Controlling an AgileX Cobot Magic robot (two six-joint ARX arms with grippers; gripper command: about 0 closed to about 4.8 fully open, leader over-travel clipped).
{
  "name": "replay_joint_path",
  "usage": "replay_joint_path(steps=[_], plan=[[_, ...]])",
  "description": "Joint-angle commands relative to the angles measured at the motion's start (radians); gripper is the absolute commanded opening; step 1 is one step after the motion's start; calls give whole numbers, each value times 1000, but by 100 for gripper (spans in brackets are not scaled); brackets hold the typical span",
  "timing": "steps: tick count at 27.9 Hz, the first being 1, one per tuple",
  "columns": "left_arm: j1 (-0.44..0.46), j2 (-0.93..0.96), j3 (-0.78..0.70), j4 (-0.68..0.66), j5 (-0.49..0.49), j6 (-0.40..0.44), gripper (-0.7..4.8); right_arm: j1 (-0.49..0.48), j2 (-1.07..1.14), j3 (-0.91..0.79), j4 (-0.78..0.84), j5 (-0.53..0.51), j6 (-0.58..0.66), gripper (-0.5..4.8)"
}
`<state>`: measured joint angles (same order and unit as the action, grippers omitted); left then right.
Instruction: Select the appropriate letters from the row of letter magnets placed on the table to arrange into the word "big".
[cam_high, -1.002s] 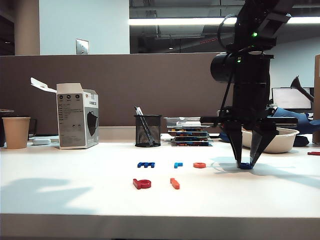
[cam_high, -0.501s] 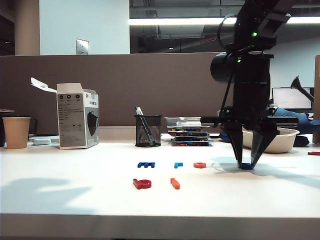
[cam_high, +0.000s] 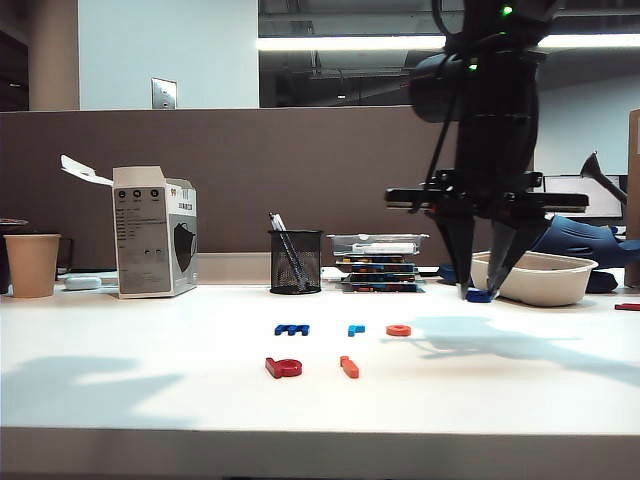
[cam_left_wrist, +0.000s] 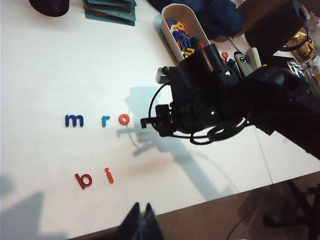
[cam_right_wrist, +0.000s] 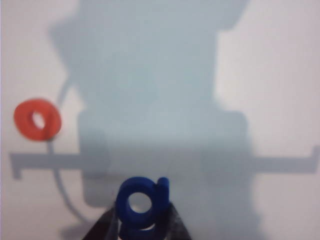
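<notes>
Hanging above the table (cam_high: 120, 340) in the exterior view, the right gripper (cam_high: 480, 292) is pinching the dark blue "g" (cam_high: 479, 296) by its edges only, just above the surface and off to the right of the other letters; a grip that thin is likely to be letting the magnet twist or drop if the arm is swinging quickly toward the front row, where the red "b" (cam_high: 284, 367) and the orange "i" (cam_high: 349, 367) are lying side by side. Looking from the left wrist view, the left gripper (cam_left_wrist: 141, 222) is showing fingertips pressed together high above the table, holding nothing, while "b" and "i" are waiting with bare space beside the "i"; setting down too close is risking a nudge to the "i". Seen from the right wrist view, the "g" is sitting between the fingertips with the orange ring (cam_right_wrist: 37, 120) to the upper left, and a rotated release would be spoiling the word.
</notes>
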<state>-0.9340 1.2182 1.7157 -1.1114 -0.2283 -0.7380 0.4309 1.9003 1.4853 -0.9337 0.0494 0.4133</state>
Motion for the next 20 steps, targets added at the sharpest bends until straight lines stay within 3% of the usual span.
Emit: replay_joint_path(steps=[1, 12, 20], plan=[[0, -2, 2, 6, -3, -3, -5, 64, -6, -11, -16, -3, 25, 103], [0, -2, 2, 6, -3, -3, -5, 198, -5, -13, 1, -3, 83, 103], [0, -2, 2, 6, -3, -3, -5, 218, 6, -40, 11, -4, 93, 103]])
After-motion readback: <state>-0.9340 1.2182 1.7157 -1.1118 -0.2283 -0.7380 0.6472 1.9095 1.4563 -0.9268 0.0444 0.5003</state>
